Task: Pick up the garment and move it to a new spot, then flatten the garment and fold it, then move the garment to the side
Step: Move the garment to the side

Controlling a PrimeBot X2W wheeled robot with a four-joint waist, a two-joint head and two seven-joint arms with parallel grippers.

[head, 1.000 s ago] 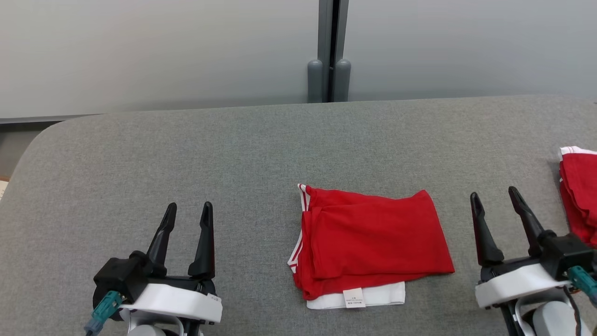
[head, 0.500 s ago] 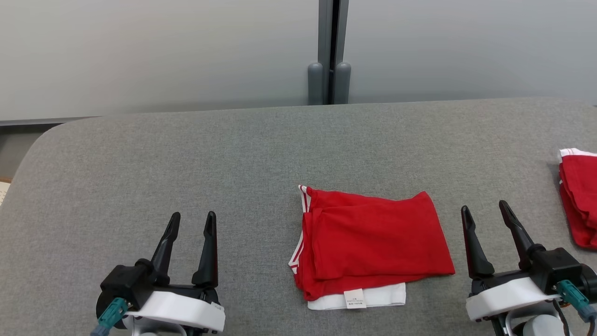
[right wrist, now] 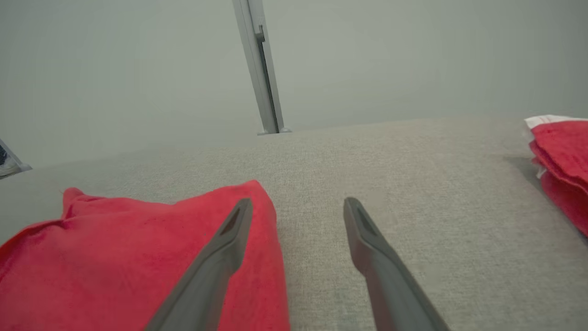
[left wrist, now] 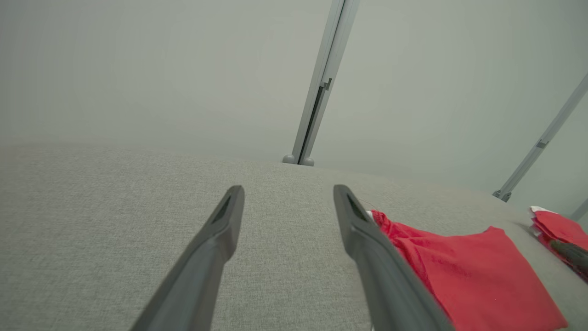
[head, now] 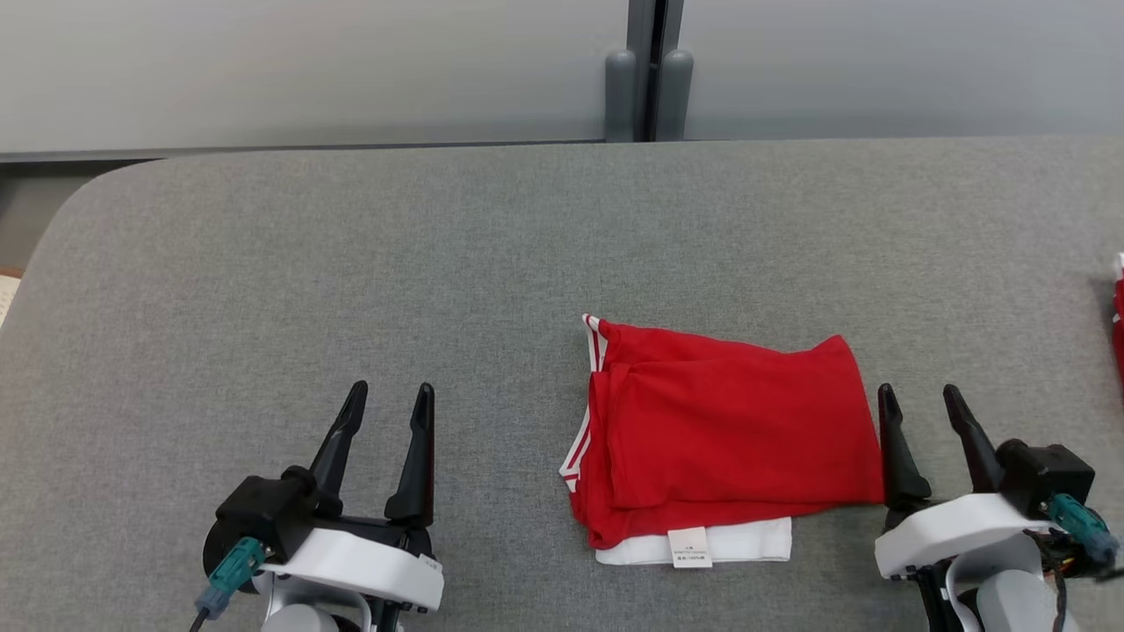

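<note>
My left gripper and right gripper gape empty either side of the folded garment — folding looks done, so next I grasp it and shift it aside.

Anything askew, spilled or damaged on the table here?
Only the fold is untidy: a white layer with its label pokes out from under the red garment at the near edge, and the red layers do not line up on the left. Nothing spilled or damaged.
</note>
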